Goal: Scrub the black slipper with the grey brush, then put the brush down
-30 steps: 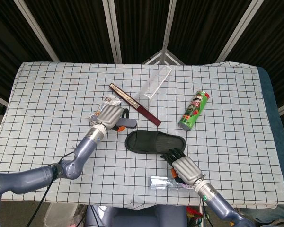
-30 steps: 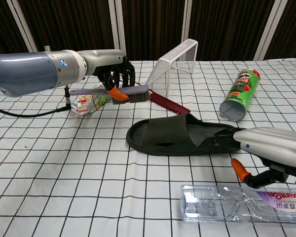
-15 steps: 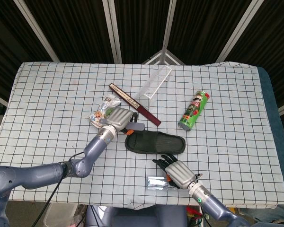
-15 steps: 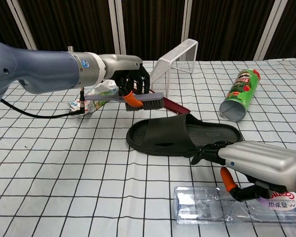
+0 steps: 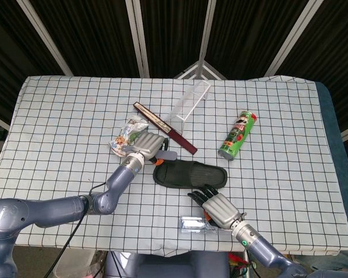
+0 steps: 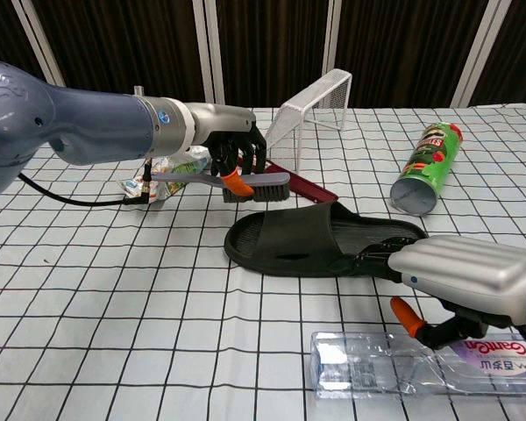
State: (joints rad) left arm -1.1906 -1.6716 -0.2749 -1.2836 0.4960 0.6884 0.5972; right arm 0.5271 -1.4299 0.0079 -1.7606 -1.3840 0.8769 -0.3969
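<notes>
The left hand (image 6: 232, 151) grips the grey brush (image 6: 223, 181) by its head end, fingers curled round it, with the bristle head pointing toward the robot's right and raised just above the toe end of the black slipper (image 6: 326, 240); from the chest view the bristles look clear of the slipper, though the gap is slight. In the head view the same hand (image 5: 146, 145) sits just beside the slipper's left end (image 5: 188, 174).

The right hand (image 6: 465, 276) hangs low at the slipper's other end, fingers spread and holding nothing; its dark fingertips (image 6: 374, 260) lie right at the slipper's heel rim, and whether they touch it cannot be told. Under this hand lies a clear plastic bottle (image 6: 421, 364) with a printed label, flat on the desk (image 6: 114, 307), which is covered in a white cloth with a black grid.

Behind the left hand a crumpled snack packet (image 6: 162, 173) lies on the cloth. A dark red flat bar (image 5: 164, 127) runs diagonally beyond the brush, next to a small white goal with a net, standing upright. A green Pringles can (image 6: 425, 167) lies on its side well to the right of the slipper.
</notes>
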